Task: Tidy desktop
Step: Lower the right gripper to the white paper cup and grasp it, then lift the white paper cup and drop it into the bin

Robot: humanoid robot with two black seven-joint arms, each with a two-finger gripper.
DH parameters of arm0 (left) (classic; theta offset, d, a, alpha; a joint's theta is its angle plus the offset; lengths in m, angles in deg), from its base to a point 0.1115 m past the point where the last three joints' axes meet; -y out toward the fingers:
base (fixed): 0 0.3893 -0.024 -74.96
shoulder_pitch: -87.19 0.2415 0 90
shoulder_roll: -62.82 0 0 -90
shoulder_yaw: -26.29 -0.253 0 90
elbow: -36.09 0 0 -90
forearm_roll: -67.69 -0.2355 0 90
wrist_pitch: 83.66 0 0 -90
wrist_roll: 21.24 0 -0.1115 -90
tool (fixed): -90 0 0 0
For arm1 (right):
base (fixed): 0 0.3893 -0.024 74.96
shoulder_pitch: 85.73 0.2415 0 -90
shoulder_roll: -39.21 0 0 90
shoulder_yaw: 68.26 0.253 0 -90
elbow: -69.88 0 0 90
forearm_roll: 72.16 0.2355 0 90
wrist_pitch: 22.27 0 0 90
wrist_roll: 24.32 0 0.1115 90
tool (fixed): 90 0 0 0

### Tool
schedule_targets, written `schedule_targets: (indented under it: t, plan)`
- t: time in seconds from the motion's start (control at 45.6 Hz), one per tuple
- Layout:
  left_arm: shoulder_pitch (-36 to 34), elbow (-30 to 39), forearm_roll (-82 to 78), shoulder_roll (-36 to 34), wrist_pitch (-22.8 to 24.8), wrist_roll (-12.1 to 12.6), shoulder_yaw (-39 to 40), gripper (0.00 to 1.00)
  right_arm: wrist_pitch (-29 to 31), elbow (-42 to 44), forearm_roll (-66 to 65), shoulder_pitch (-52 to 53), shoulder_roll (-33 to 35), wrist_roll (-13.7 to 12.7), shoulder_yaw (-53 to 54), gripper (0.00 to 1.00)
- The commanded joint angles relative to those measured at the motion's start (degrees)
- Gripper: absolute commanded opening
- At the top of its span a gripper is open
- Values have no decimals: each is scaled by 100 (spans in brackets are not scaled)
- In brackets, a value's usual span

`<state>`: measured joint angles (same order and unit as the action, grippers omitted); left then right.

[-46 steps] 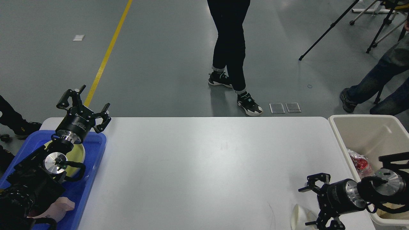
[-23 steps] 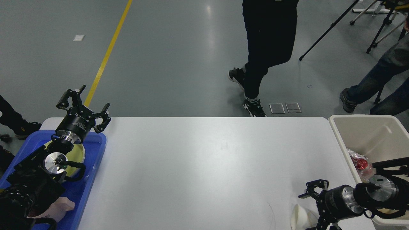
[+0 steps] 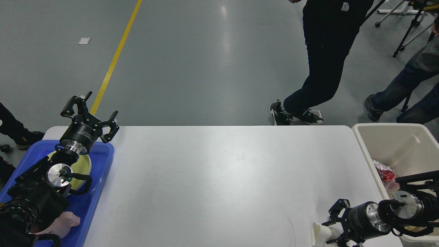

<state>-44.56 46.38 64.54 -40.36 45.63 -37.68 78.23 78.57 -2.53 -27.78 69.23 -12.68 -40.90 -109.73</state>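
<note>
Where the desktop (image 3: 219, 185) meets the lower edge of the view, a small white object (image 3: 320, 234) is seen at its near right corner, partly cut off, so that its kind cannot be told. The right gripper (image 3: 334, 224) is held directly beside it, with one finger (image 3: 337, 207) above it and the other low at the frame edge; the fingers are partly closed, and whether they touch the white object cannot be told. To the right, a beige bin (image 3: 394, 137) is placed against the desktop's end, and a crumpled red and clear wrapper (image 3: 384, 173) is seen inside it.

At the near left, a blue tray (image 3: 99, 178) is set on the desktop's left end. A pale pink object (image 3: 63, 223) and a pale yellow plate (image 3: 84, 166) are held in it, both partly hidden by the left arm. The left gripper (image 3: 91, 115) is raised over the tray's far corner, its fingers spread wide and nothing gripped. White lettering is printed on its black wrist, too small to be read.

Beyond the desktop, a grey floor with a yellow line (image 3: 115, 56) is seen, a person in black trousers (image 3: 325, 61) is standing, and a tripod (image 3: 411, 27) is placed at the far right.
</note>
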Motion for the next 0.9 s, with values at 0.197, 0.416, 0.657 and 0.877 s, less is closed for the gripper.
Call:
schedule_targets:
  t: [0.197, 0.416, 0.657, 0.877]
  plan:
    - [0, 0, -2, 0, 0, -8, 0, 96, -37, -1, -43, 579, 197, -21, 359, 35]
    - [0, 0, -2, 0, 0, -8, 0, 96, 33, -10, -403, 1388, 399, -30, 341, 35]
    - [0, 0, 7, 0, 0, 1, 0, 96, 296, -18, -720, 2529, 926, -56, 341, 35]
    - [0, 0, 7, 0, 0, 1, 0, 96, 718, -10, -755, 4217, 1507, -426, -10, 35]
